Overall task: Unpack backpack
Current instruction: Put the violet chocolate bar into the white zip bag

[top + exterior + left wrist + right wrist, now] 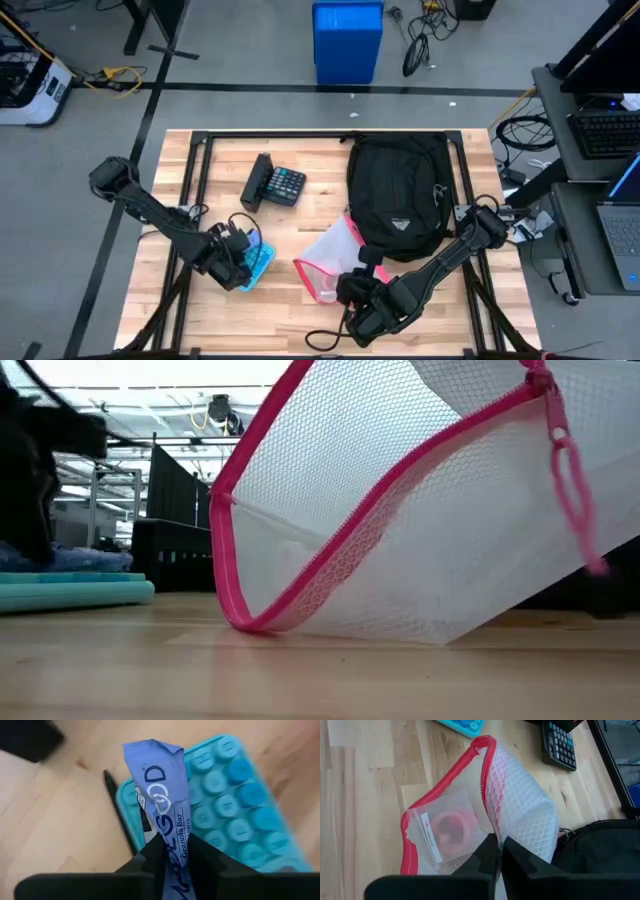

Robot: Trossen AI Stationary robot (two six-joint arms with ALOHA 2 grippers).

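Mesh pouch (420,520), pink-zippered, fills the table-level view, one end lifted off the wood because my right gripper (499,851) has its fingers pinched tight on the white netting; it sits just in front of the backpack (398,197), as if freshly pulled from it. Holding it by the fabric and not the zipper looks like the easy grab for dragging it clear. My left gripper (172,856) is closed on a blue granola bar (162,795), hovering over a teal silicone tray (235,805) well to the left of the backpack, which I judge to be the drop spot for unpacked stuff. Backpack lies flat at the table's far right (180,290), logo patch up, black calculator (278,184) just left of it. Inside the pouch I can see a clear zip bag (442,832) with something round and red, can't identify it. Can't tell whether the backpack's main zip is open or what's left inside; from above it's one black mass. Bar's lower half is hidden between my fingers, and whether it touches the tray I can't tell. Low view shows only pouch, a tray edge (75,592), room clutter and my left gripper with the blue bar; the right gripper isn't clearly visible there.
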